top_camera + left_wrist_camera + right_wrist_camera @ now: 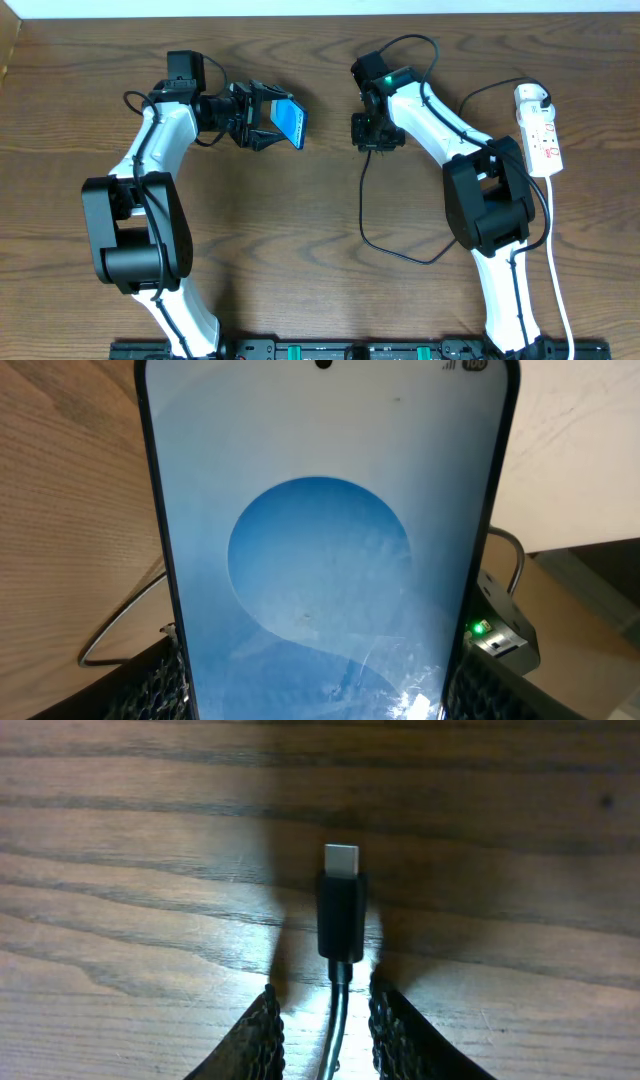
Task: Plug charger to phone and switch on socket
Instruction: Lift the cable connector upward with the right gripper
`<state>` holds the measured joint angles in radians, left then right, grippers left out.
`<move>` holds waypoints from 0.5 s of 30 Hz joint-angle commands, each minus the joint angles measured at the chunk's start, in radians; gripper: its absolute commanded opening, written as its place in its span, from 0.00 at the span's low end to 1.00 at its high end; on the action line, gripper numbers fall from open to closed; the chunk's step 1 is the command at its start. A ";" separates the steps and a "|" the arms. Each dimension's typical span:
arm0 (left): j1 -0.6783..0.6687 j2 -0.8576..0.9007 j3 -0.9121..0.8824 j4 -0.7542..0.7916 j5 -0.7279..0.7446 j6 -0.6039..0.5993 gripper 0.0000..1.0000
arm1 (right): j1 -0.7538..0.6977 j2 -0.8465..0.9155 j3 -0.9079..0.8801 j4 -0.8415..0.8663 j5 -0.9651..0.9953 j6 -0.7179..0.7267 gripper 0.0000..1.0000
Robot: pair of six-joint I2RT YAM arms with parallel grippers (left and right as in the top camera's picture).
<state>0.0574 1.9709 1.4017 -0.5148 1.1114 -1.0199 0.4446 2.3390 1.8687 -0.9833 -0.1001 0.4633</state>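
Note:
My left gripper is shut on the phone and holds it off the table, tilted on edge. In the left wrist view the lit blue screen of the phone fills the frame between my fingers. The charger cable loops across the middle of the table. Its black connector with a silver tip lies flat on the wood. My right gripper is open just behind the connector, with the cable running between the fingers and a gap on each side. The white socket lies at the far right.
A white plug sits in the socket's far end. The socket's white cord runs down the right side to the front edge. A black rail lines the table front. The right arm's green light shows behind the phone.

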 commanded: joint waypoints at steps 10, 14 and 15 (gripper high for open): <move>0.005 -0.028 0.005 0.004 0.028 0.014 0.63 | -0.005 0.020 -0.032 -0.006 0.018 0.040 0.01; 0.005 -0.028 0.005 0.005 0.017 0.038 0.62 | -0.006 0.019 -0.031 0.005 -0.015 -0.037 0.01; 0.005 -0.028 0.005 0.005 0.008 0.044 0.62 | -0.008 0.016 -0.031 0.006 -0.024 -0.053 0.01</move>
<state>0.0574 1.9709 1.4017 -0.5148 1.1110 -1.0153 0.4416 2.3386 1.8641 -0.9813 -0.0937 0.4824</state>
